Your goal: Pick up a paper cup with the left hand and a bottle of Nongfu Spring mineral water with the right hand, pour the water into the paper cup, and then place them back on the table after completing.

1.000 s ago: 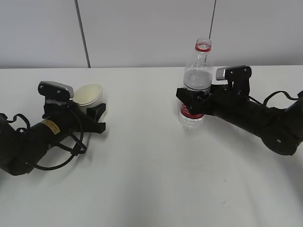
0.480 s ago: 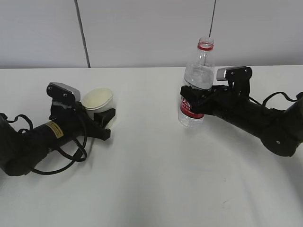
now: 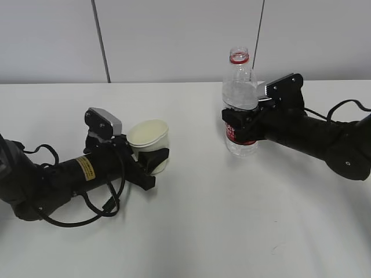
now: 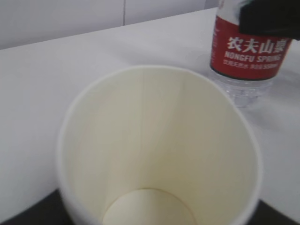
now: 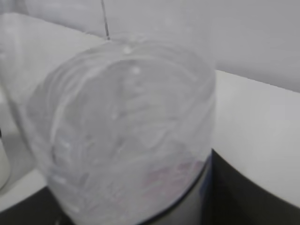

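1. Exterior view: left hand (image 3: 152,164), black with a yellow sticker, clenched around the cream round paper cup (image 3: 149,139). Cup kept upright and open on top, likely to catch water.
2. Left wrist view: inside of the cup dry and bare.
3. Right hand (image 3: 242,124), black with no sticker, clamped on the clear plastic water bottle with a red label (image 3: 240,103). Cap off, held upright, probably to stop spills.
4. Cup apparently just above the plain white table (image 3: 197,231), bottle still standing on it. Cup and bottle well apart. No pouring yet.

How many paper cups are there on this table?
1. The single paper cup is held in the left claw, left of the middle of the table. The only other container is the water bottle in the right claw.
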Available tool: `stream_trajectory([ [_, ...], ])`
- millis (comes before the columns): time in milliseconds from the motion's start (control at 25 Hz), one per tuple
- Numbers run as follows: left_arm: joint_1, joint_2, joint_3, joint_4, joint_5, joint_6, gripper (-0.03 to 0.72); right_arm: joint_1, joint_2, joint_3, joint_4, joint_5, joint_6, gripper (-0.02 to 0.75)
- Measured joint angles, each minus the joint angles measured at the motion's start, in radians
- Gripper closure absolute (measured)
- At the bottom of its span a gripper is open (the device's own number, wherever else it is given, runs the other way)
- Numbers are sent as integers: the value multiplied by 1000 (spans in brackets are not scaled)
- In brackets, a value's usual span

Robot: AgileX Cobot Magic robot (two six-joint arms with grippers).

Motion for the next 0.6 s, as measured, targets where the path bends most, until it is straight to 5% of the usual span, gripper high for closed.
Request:
stream_trajectory([
  [600, -83, -34, 0, 10, 12, -30, 310, 0, -108, 8, -107, 119, -199, 350],
])
